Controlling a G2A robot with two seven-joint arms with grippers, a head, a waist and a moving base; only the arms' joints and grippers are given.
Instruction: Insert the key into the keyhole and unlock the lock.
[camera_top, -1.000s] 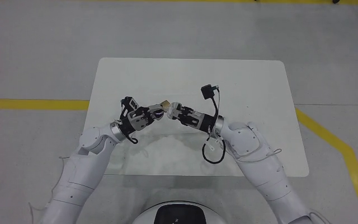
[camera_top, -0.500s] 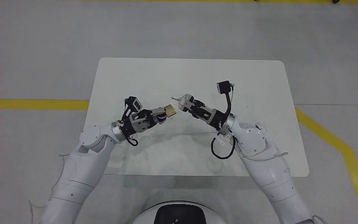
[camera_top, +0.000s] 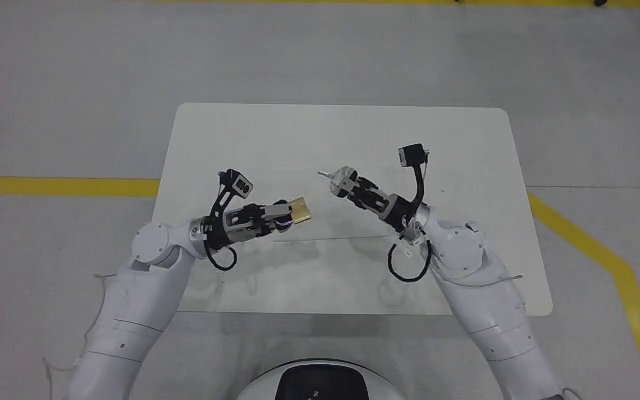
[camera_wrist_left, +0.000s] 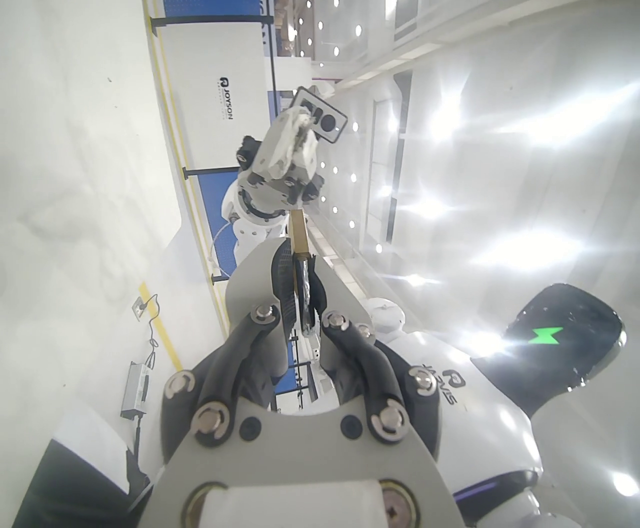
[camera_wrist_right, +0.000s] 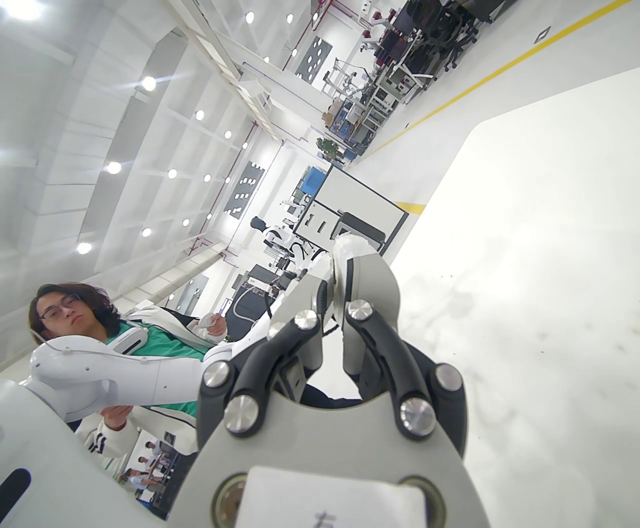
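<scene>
Left gripper (camera_top: 284, 212) is clamped on the lock (camera_top: 299, 210). Its wrist view shows the fingers (camera_wrist_left: 282, 280) nipping the shackle end, so the brass body juts clear toward the other arm. In our judgement this hold offers the keyhole end for entry. Right gripper (camera_top: 340, 182) has its fingers pressed together on a thin silver sliver that we take to be the key (camera_top: 323, 175); the blade's angle is too small to read. Both items are held in the air over the middle of the table (camera_top: 450, 140), the lock slightly toward the left edge and the key slightly toward the far edge. The two are near each other but apart, with an open gap between them. We judge insertion not yet done — the tip must first be lined up with the keyhole, and a skewed approach could glance off the brass. We record the table as white with rounded corners and faint grey smudges toward its near edge. It stands on a grey floor (camera_top: 90, 100) crossed by a yellow line (camera_top: 80, 186). The room is a large hall with rows of ceiling lights (camera_wrist_right: 114, 167) and blue-and-white panels (camera_wrist_left: 215, 95).
</scene>
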